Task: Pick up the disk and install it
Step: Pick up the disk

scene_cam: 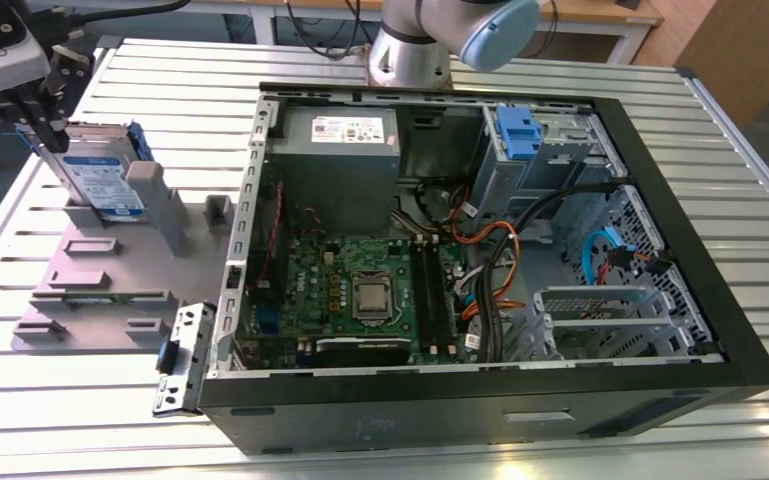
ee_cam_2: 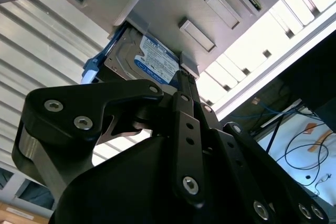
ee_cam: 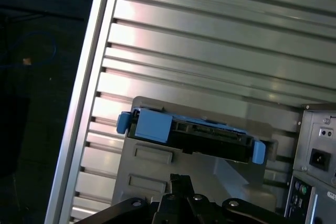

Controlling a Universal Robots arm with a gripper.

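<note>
At the exterior view's far left, the disk (scene_cam: 101, 180) stood on edge in a grey holder (scene_cam: 104, 270) on the desk (scene_cam: 37, 400), outside the open computer case (scene_cam: 491, 400). The gripper (scene_cam: 48, 132) hung just beside its top edge, apparently closed and holding nothing. We judged pick-up not yet made: the next move called for opened jaws straddling the disk. Room above lay free; holder posts crowded the lower edge.

Beneath gripper (scene_cam: 51, 140): upright silver-metal rectangular disk (scene_cam: 101, 180), blue-framed.
Beside disk: tall grey plastic fixture post (scene_cam: 144, 200).
Open around gripper: slatted metal table (scene_cam: 37, 400).
</note>
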